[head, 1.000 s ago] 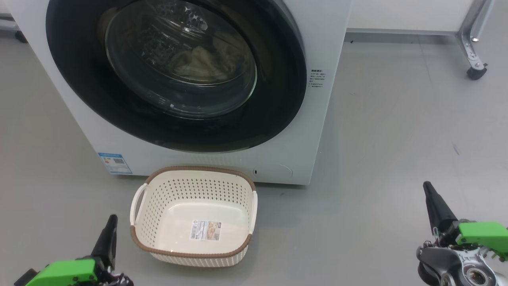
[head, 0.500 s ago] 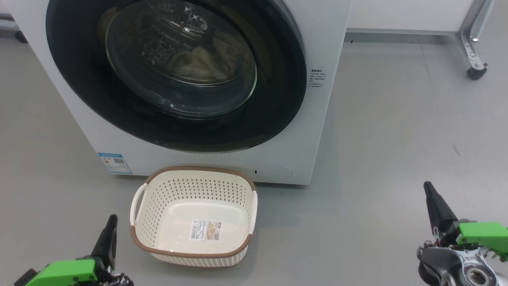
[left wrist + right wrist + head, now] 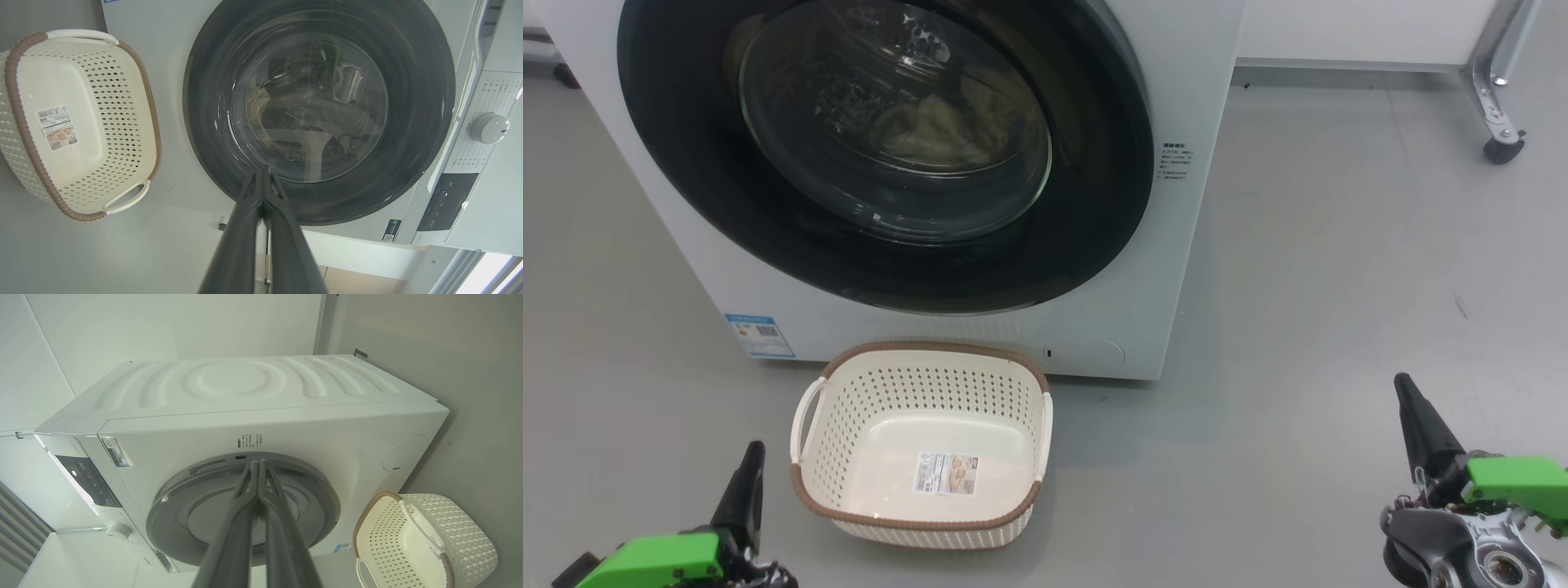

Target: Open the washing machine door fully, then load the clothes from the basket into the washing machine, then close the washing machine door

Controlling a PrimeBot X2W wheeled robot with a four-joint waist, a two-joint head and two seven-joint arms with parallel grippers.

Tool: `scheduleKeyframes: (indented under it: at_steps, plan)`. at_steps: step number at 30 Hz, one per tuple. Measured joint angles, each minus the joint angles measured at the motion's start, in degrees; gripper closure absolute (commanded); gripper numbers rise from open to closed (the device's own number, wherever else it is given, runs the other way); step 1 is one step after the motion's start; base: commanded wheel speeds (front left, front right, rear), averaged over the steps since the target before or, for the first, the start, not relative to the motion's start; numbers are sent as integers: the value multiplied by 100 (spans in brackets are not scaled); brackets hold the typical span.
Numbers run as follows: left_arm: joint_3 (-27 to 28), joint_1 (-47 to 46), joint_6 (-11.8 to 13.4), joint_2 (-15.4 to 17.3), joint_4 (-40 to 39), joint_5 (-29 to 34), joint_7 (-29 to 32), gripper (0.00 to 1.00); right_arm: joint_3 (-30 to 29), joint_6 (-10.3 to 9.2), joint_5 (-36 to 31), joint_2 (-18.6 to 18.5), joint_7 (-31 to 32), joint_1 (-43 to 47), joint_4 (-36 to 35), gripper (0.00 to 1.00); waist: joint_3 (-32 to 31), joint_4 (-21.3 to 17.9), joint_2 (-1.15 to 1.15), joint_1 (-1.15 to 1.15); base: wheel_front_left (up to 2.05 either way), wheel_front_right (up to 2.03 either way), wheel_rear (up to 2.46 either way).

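Open floor point(image 3: 1339, 327) lies right of basket point(image 3: 931, 347) and washing machine point(image 3: 1196, 82).

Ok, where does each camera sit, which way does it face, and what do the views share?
Head view: on the robot's head, facing forward and down at the washing machine door, the basket and the floor; left gripper lower left, right gripper lower right.
Left wrist view: on the left wrist, looking along its shut fingers straight at the door, basket beside it.
Right wrist view: on the right wrist, looking along its shut fingers obliquely across the washing machine front.
Shared: all three show door and basket.
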Motion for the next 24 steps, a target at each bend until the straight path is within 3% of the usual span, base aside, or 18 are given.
scheduleKeyframes:
  at_steps: [24]
  plan:
    - [0, 0, 0, -1, 0, 0, 0, 100, -8, 0, 0, 1, 8, 0, 0, 100, 0, 0, 0, 0, 0, 0, 0]
